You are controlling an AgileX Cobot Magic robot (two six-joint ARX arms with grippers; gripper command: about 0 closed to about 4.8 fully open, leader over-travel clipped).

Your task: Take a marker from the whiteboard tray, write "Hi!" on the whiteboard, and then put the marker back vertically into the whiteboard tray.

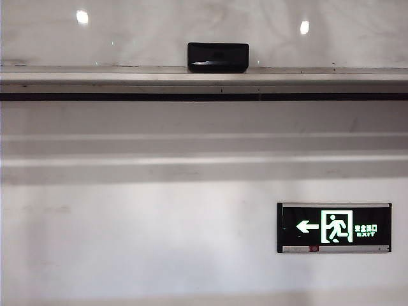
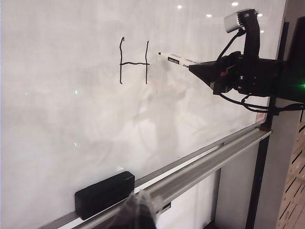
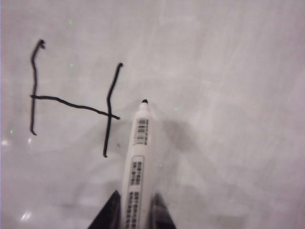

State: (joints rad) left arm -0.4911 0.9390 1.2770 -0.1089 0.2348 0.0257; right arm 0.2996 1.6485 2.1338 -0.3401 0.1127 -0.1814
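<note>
The marker (image 3: 138, 162), clamped by its barrel in the right gripper (image 3: 133, 210), pointed its bare tip beside the finished "H" (image 3: 71, 98) on the whiteboard (image 3: 228, 95), presumably for the "i"; the left gripper's fingers were shut and empty, by the whiteboard tray (image 2: 200, 164).

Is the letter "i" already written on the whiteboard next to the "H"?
No. In the left wrist view the whiteboard shows only an "H"; the right gripper holds the marker beside it.
</note>
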